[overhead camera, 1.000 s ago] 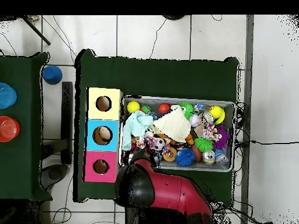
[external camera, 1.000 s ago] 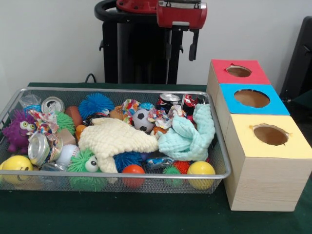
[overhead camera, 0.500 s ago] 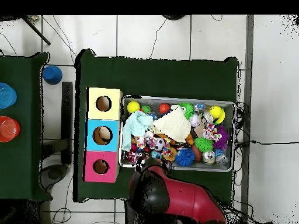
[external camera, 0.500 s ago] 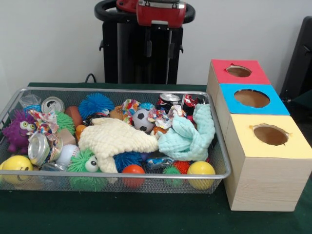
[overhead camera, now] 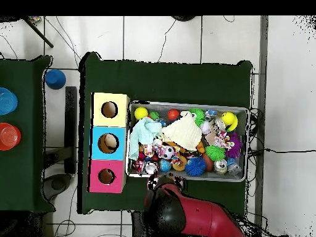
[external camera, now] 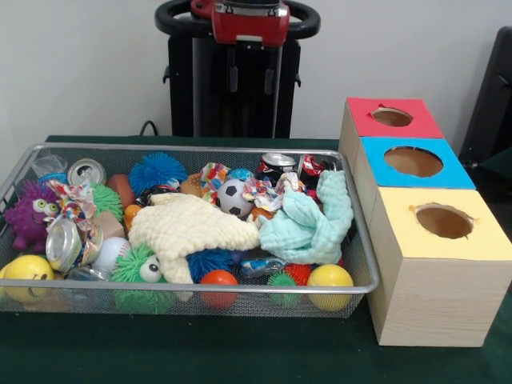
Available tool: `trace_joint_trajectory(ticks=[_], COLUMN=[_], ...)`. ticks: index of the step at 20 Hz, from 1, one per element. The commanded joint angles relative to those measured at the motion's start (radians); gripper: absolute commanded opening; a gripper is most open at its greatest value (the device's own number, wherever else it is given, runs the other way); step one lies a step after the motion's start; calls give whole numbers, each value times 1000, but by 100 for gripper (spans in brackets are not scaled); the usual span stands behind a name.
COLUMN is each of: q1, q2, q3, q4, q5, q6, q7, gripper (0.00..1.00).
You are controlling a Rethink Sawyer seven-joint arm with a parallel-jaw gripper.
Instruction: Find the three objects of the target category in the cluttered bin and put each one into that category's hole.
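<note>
A wire mesh bin (external camera: 96, 290) holds mixed clutter: a teal cloth (external camera: 308, 224), a cream cloth (external camera: 188, 228), crushed cans (external camera: 86, 170) (external camera: 64, 244) (external camera: 276, 164), a soccer ball (external camera: 234, 196), spiky toys and a yellow ball (external camera: 330, 280). Right of the bin stand three boxes with round holes: red (external camera: 360, 112), blue (external camera: 456, 172) and yellow (external camera: 400, 232). My gripper (external camera: 250, 80) hangs high behind the bin's far rim, open, with nothing between its fingers. In the overhead view the red arm (overhead camera: 185, 216) covers the gripper, just below the bin (overhead camera: 247, 142).
A purple monster toy (external camera: 30, 214) and a yellow smiley ball (external camera: 28, 272) fill the bin's left end. In the overhead view, blue (overhead camera: 55, 78) (overhead camera: 5, 100) and red (overhead camera: 8, 136) cups sit on and beside another table at the left.
The arm has swung left in the front view, away from behind the bin's right end, to behind the bin's middle. The bin's contents have not moved.
</note>
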Motion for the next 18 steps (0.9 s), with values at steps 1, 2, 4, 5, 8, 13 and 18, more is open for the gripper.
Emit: trace_joint_trajectory(ticks=[1, 2, 4, 5, 8, 13, 18], q1=[-47, -50, -53, -53, -57, -69, -91], q2=[23, 22, 25, 26, 24, 2, -28], q3=[110, 113, 114, 114, 118, 134, 152], q4=[48, 49, 48, 48, 51, 49, 55], q5=[-73, -76, -82, -85, -91, -108, -137], q6=[-73, -73, -74, -75, -76, -96, -134], q7=[62, 63, 67, 70, 77, 80, 84], gripper=[100, 100, 100, 100, 100, 100, 100])
